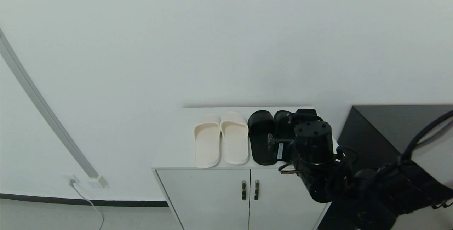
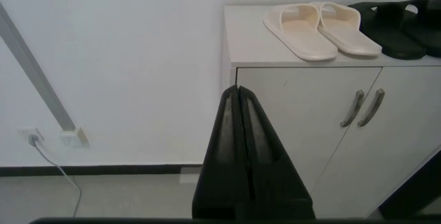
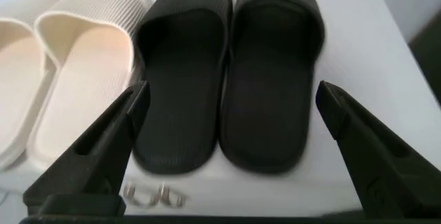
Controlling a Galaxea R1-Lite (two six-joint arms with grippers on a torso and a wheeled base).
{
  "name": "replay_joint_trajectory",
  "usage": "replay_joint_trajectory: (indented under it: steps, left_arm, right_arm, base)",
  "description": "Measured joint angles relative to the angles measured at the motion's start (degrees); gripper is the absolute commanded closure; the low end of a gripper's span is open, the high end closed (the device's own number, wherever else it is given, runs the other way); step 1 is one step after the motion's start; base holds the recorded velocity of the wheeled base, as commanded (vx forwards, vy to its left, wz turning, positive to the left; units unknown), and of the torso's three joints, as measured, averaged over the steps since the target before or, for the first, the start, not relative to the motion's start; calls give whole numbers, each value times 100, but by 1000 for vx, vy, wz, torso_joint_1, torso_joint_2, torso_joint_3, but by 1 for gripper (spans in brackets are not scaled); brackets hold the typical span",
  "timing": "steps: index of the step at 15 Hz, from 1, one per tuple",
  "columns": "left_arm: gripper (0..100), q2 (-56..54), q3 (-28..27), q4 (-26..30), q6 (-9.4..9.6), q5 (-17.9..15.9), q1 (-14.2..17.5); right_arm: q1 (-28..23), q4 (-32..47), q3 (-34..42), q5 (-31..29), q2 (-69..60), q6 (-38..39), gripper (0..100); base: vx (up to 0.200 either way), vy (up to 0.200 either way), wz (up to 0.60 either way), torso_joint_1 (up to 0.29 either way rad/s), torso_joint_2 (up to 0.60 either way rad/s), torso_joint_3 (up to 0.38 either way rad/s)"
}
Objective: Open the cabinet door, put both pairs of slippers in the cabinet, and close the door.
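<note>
A white cabinet (image 1: pixel 205 198) stands against the wall with both doors shut and two handles (image 1: pixel 250 190) at the middle. On its top lie a white pair of slippers (image 1: pixel 221 139) and, to their right, a black pair of slippers (image 1: pixel 262 138). My right gripper (image 3: pixel 233 93) hovers open over the black pair (image 3: pixel 227 79), fingers spread wider than both slippers; the white pair (image 3: pixel 62 79) lies beside them. My right arm hides part of the right black slipper in the head view. My left gripper (image 2: pixel 238 93) is shut on nothing, low, in front of the cabinet's left corner (image 2: pixel 234 79).
A black piece of furniture (image 1: pixel 396 124) stands right of the cabinet, close to my right arm. A grey conduit (image 1: pixel 42 106) runs down the wall to a socket with a cable (image 1: pixel 72 180) at the left. Open floor lies left of the cabinet.
</note>
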Motion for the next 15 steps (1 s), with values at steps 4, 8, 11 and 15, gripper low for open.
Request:
replay_joint_trajectory:
  steps: [4,8,11,15]
  left_arm:
    - [100,0,0,0,0,0,2]
    - [100,0,0,0,-5,5,2]
    - [100,0,0,0,-7,0,2]
    - [100,0,0,0,-9,0,5]
  right_arm:
    - [-338,-168,-770,180,877,-261,0]
    - [-563,-168,-1285,644,1364,-488,0]
    - [-756,-157,-1807,668,1696,-658,0]
    - [-959,-123,-2462,666,2107,-901,0]
  base:
    - [0,0,0,0,0,0]
    - [0,0,0,0,0,0]
    - [0,0,0,0,0,0]
    - [0,0,0,0,0,0]
